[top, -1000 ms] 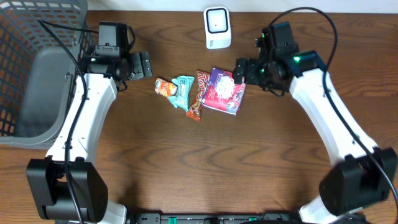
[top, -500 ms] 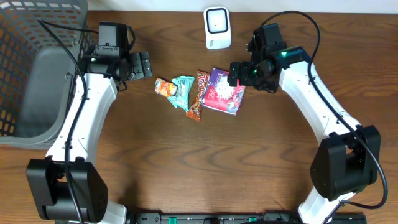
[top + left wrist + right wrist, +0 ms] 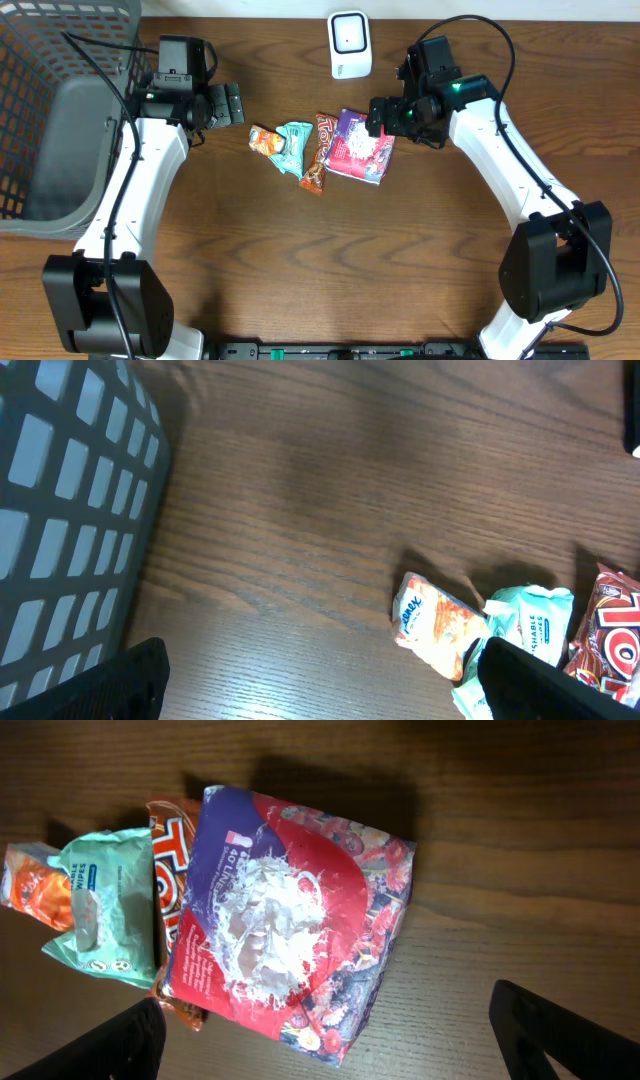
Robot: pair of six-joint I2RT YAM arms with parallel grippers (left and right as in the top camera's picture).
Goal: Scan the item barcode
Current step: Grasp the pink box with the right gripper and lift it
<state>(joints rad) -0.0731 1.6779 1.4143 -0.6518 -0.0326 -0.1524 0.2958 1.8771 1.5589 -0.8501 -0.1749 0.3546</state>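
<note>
Right arm has shifted only a little since a second ago, and the right gripper [image 3: 378,115] now hangs released over the near edge of the pack [image 3: 290,920], jaws spread wide, likely to take it from above.

On the tabletop [image 3: 330,260], the basket [image 3: 60,110] stands far to the left of the scanner [image 3: 349,43], probably waiting for scanned goods. The left gripper [image 3: 232,103], left of the scanner, is also spread and holds nothing; it looks parked out of the way.

The pack lies flat just in front of the scanner, printed face up, so its barcode may be underneath and I cannot tell where. The scanner faces upward, so an item would be held above it.

Front-left of the scanner lie a bar [image 3: 318,152] touching the pack, wipes [image 3: 293,145] and an orange packet [image 3: 265,141].
</note>
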